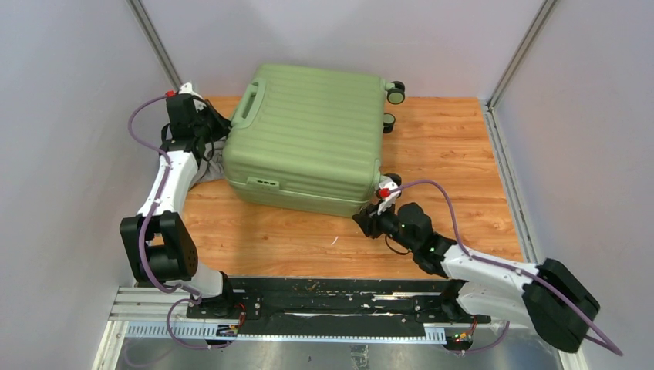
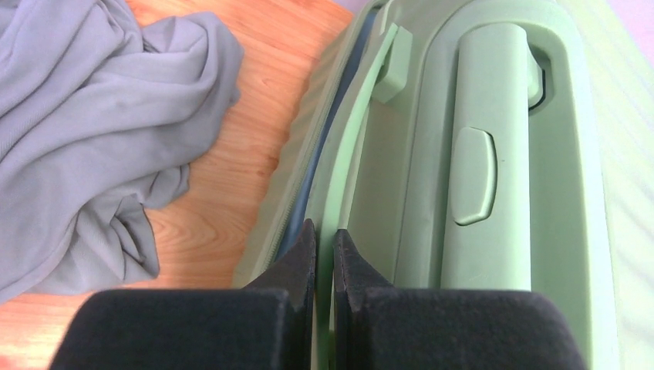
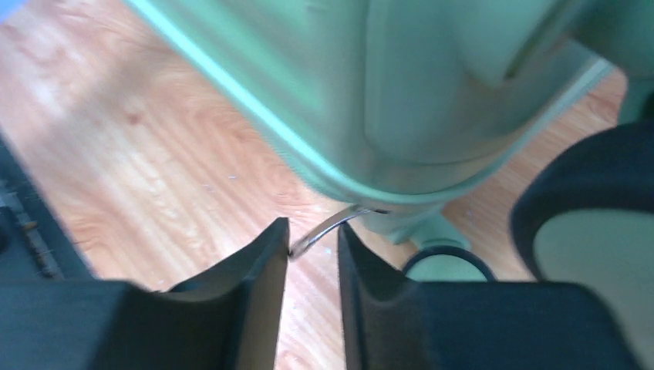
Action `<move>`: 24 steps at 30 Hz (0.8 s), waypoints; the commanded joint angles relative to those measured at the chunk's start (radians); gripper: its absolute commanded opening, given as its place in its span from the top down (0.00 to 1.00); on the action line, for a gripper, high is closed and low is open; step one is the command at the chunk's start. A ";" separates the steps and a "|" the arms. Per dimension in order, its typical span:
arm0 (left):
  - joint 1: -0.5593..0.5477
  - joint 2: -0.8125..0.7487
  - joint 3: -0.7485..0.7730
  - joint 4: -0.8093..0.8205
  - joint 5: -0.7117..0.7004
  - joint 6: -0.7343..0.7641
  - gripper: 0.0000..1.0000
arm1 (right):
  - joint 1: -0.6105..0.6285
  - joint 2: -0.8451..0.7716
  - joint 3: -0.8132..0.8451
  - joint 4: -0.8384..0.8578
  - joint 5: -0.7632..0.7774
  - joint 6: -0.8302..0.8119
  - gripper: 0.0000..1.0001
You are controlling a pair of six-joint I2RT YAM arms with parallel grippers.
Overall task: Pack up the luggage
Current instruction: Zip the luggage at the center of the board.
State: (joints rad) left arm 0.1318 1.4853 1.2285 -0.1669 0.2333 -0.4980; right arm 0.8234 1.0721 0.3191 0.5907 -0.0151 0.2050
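Grey cloth (image 2: 92,131) lies crumpled on the wooden table (image 1: 455,169) at the luggage's 8 o'clock. The left gripper (image 2: 324,231), its fingers pressed almost together, sits at the seam on the luggage's 9 o'clock side, beside the handle (image 2: 490,154). The light-green luggage (image 1: 308,131) lies flat, lid down, toward the table's 12 o'clock. At its 5 o'clock corner the right gripper (image 3: 312,231) holds its fingers narrowly apart, with the end of a metal zipper pull (image 3: 328,227) between them.

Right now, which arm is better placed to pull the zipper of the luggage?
The right: the zipper pull sits between the jaws of the right gripper, at the luggage corner. The left gripper is beside the handle.
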 commanded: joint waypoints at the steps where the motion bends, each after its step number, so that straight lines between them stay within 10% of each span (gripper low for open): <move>1: -0.003 -0.044 0.002 0.008 0.047 -0.016 1.00 | -0.018 -0.182 -0.040 -0.015 -0.128 0.130 0.62; 10: 0.012 -0.033 0.013 0.009 0.097 -0.052 1.00 | -0.159 -0.309 -0.039 -0.171 -0.146 0.129 0.25; 24: 0.012 -0.014 0.123 -0.033 0.123 -0.074 1.00 | -0.265 -0.132 -0.044 0.016 -0.290 0.015 0.40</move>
State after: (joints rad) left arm 0.1478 1.4956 1.2404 -0.2886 0.2863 -0.5144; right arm 0.5850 0.8692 0.2810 0.4950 -0.2398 0.2649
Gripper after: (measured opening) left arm 0.043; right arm 0.632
